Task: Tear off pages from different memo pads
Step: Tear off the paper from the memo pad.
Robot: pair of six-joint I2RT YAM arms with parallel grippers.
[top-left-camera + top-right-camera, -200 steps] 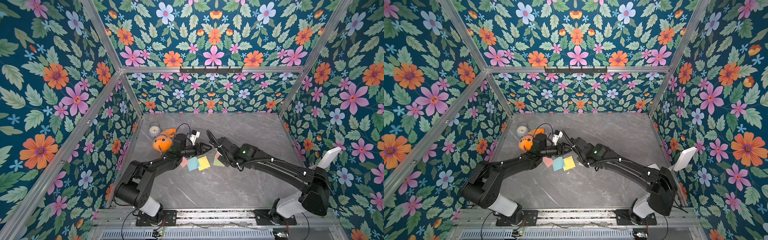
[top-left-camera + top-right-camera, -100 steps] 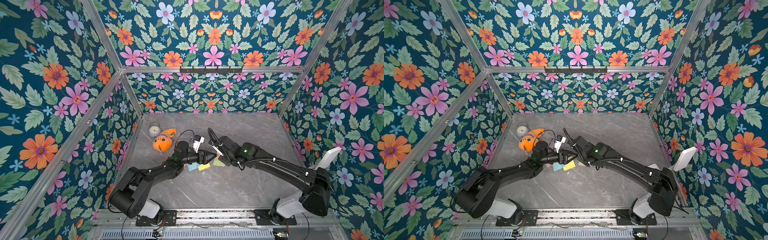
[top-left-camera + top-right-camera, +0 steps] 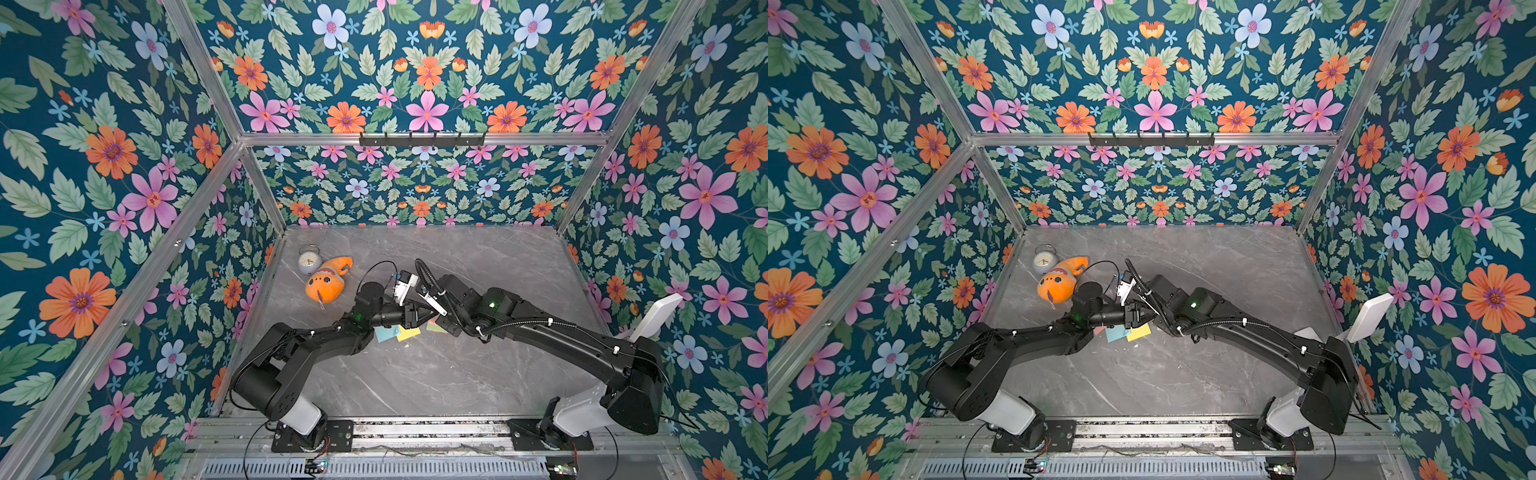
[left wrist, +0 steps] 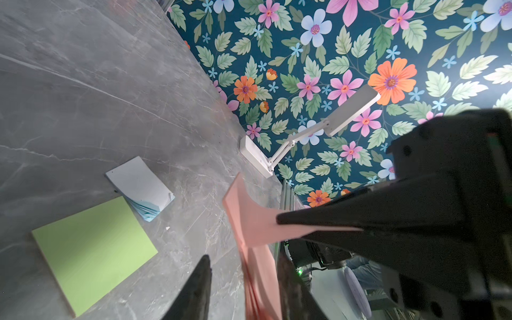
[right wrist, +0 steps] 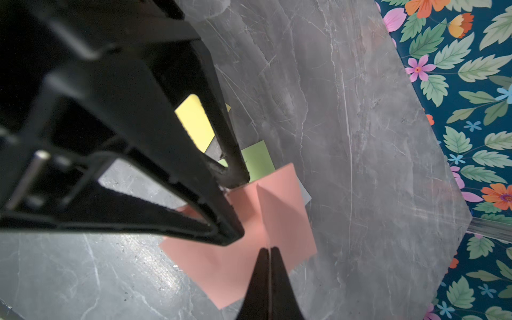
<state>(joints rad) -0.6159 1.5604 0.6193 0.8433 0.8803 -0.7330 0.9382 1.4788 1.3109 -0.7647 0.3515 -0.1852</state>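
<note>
Top view, arms [image 3: 316,345] stretched inward, left jaws seemingly apart, right jaws clamping page [image 5: 279,210]

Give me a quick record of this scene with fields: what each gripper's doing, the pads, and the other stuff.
right gripper: shut, pinching a lifted salmon page
left gripper: jaws apart, straddling the salmon pad
other pads: green pad, fanned blue pad, yellow pad, lying on the grey table
clutter: orange plush toy, alarm clock, white desk lamp
</note>
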